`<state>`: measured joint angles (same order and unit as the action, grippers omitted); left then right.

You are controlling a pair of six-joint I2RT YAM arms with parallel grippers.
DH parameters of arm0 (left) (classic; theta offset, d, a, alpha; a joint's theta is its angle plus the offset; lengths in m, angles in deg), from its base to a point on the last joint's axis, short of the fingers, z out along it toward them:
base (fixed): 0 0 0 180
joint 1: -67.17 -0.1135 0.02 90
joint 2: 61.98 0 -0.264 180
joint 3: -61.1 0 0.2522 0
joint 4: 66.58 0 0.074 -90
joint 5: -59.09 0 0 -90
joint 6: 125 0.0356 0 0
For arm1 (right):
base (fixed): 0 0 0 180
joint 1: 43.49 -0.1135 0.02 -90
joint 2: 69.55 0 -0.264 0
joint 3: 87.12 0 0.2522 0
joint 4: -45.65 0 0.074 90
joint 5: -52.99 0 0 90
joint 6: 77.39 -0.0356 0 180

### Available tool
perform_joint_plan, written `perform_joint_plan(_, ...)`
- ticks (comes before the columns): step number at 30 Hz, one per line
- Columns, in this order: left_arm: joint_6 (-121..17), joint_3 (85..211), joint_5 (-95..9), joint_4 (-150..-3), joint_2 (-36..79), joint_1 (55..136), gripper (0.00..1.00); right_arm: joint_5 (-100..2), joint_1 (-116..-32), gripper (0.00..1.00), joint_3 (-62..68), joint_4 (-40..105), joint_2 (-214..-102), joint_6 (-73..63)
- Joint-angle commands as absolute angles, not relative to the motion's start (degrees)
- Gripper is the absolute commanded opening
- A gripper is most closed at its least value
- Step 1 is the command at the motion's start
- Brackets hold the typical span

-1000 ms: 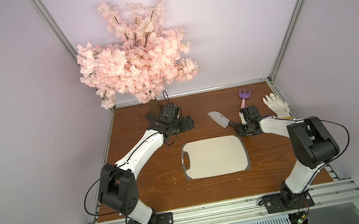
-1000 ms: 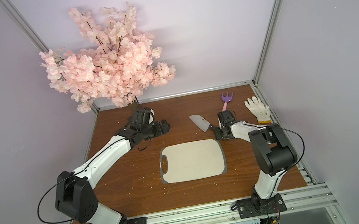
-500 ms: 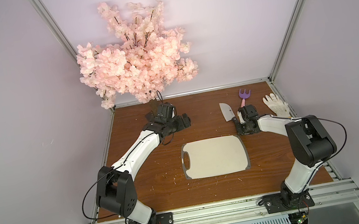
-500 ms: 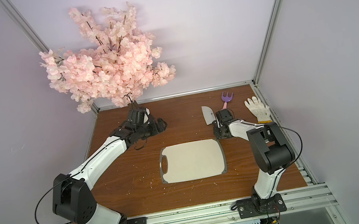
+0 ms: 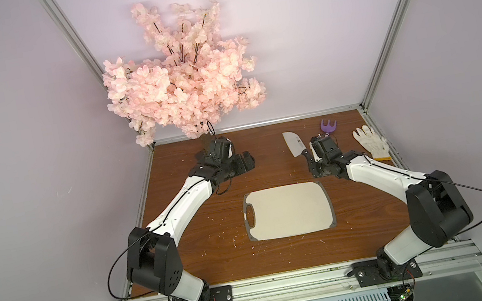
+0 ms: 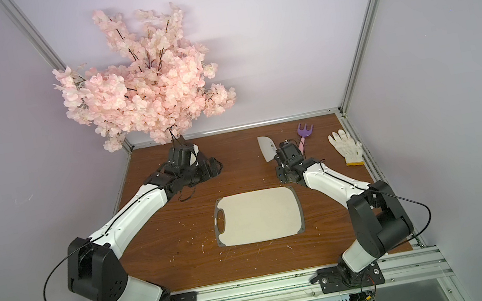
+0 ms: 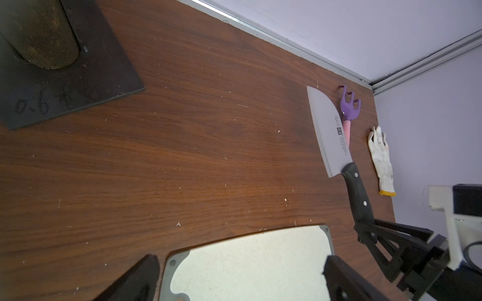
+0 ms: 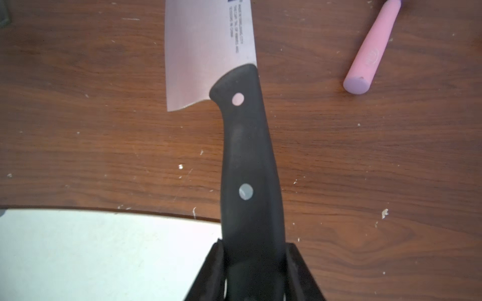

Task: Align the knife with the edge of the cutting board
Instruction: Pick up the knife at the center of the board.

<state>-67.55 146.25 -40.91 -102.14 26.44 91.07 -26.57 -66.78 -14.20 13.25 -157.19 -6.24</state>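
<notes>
Your right gripper (image 8: pixel 254 258) is clenched on the very butt of the black riveted handle of the small silver-bladed cleaver (image 8: pixel 247 169), and that hold is your main risk. The broad blade sits far out from the jaws, so a quick turn or lift could make the knife swivel in the grip or slide out. In both top views the knife (image 5: pixel 295 145) lies beyond the far right corner of the off-white, grey-rimmed rectangular cutting board (image 5: pixel 288 210). Its tip points at the back wall, roughly square to the board's far edge, and no part of the blade is on the board. You cannot tell from these views whether the blade rests on the brown wooden table (image 5: pixel 219 262) or is raised a little. If it rests there, a dragged turn could catch the edge on the grain and twist the handle. The purple-and-pink toy garden fork (image 5: pixel 328 127) lies just beside the blade, so a swing toward that side would likely knock it. The white work glove (image 5: pixel 370 142) is farther off. The handle butt is near the board's corner, so a low approach could shove the board and move the very edge you are aligning to. Your left gripper (image 5: pixel 246 164) hangs spread wide and empty near the base of the pink blossom tree (image 5: pixel 181 84), well apart from the knife.
</notes>
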Motion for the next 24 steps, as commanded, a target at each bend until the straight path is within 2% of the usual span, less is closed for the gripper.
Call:
perform_joint_plan(1, -67.79, 145.57, -41.46, -101.94, 25.18, 90.28, 0.99, -20.2, -70.02, 0.0, -14.29, 11.79, -154.06, -8.49)
perform_joint_plan(12, -67.87, 145.54, -41.38, -101.91, 24.71, 89.46, 0.99, -8.1, -79.29, 0.0, -16.19, 4.13, -148.64, -13.23)
perform_joint_plan(24, -67.86, 145.36, -40.92, -102.04, 24.63, 88.63, 0.99, 5.27, -92.07, 0.0, -17.61, -6.67, -149.4, -24.46)
